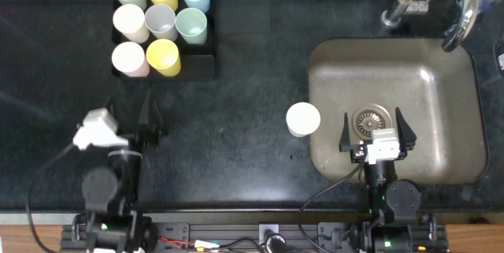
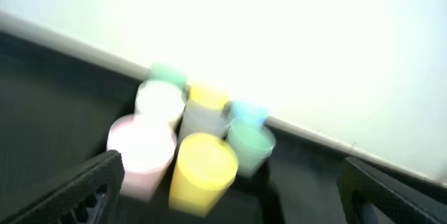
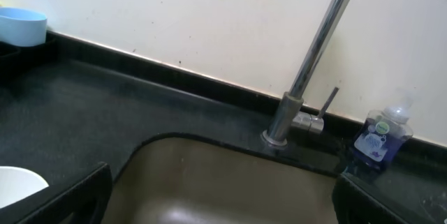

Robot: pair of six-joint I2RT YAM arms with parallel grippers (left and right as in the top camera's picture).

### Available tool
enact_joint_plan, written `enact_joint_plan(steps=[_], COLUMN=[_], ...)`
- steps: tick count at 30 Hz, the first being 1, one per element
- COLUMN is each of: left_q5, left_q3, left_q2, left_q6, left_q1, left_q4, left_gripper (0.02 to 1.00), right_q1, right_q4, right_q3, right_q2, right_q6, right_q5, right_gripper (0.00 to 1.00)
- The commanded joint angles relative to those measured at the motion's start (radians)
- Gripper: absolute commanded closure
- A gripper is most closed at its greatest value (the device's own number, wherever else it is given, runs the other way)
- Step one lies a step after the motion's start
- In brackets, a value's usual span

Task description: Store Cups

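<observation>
- The black worktop (image 1: 236, 150) has a steel sink (image 1: 441, 87) set into it at 3 o'clock in the top view
- A black tray (image 1: 201, 65) sits at 11 o'clock and holds 8 stored cups (image 1: 161, 20), all upright in 3 rows
- The far row is green, yellow, blue; the middle row is white, grey, teal; the near row is pink, yellow
- The tray's compartment at its 5 o'clock corner is bare
- 1 loose white cup (image 1: 303, 119) stands upright on the worktop, just beside the sink's 9 o'clock rim
- The left gripper (image 1: 150, 115) hangs at 6 o'clock of the tray, fingers spread wide, gripping nothing
- The right gripper (image 1: 376, 127) hangs over the sink by the drain (image 1: 372, 117), at 3 o'clock of the loose white cup, fingers wide apart, gripping nothing
- A tap (image 1: 409, 1) stands at the sink's 12 o'clock, with a blue soap bottle (image 3: 380, 140) near it
</observation>
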Motion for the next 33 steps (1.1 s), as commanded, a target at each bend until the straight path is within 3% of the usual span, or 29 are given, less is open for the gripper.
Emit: enact_joint_plan(steps=[1,10,16,33], left_q5=[0.047,0.048,0.055,0.082], left_q3=[-0.064,-0.084,-0.086,-0.100], left_q2=[-0.135,-0.323,-0.324,-0.324], left_q6=[0.268,0.352,0.415,0.404], left_q1=[0.001,0.001,0.001,0.000], left_q4=[0.026,-0.420,-0.422,-0.389], left_gripper=[0.018,0.018,0.018,0.018], right_q1=[0.006,0.006,0.006,0.006], right_q4=[0.006,0.006,0.006,0.006], right_q3=[-0.014,-0.014,-0.014,-0.014], right_q2=[-0.007,-0.007,-0.007,-0.007], right_q6=[0.003,0.003,0.003,0.003], right_q5=[0.008,0.008,0.008,0.008], right_gripper=[0.003,0.003,0.003,0.003])
